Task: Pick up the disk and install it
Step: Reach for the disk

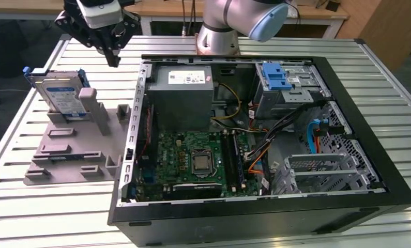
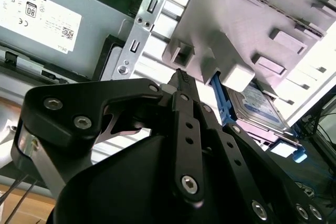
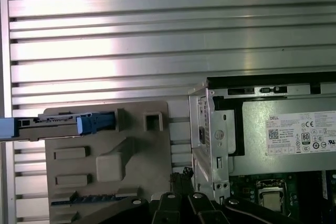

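The disk (image 1: 57, 95) is a silver drive with a white-and-blue label in a blue carrier. It stands on edge in the grey fixture plate (image 1: 74, 155) at the exterior view's left, beside the open computer case (image 1: 260, 212). My gripper (image 1: 113, 63) hangs above the table behind the fixture, between the disk and the case wall, well clear of the disk. Its fingers meet at the tip and hold nothing. In the second wrist view the gripper (image 2: 181, 77) points toward the fixture with the disk (image 2: 260, 106) beyond it. The first wrist view shows the disk (image 3: 68, 124) edge-on.
Inside the case are a grey power supply (image 1: 184, 98), a green motherboard (image 1: 195, 160), an optical drive cage with a blue latch (image 1: 279, 77), loose cables and a metal drive bay (image 1: 322, 168). The arm's base (image 1: 219, 31) stands behind the case on a slatted metal table (image 1: 54, 217).
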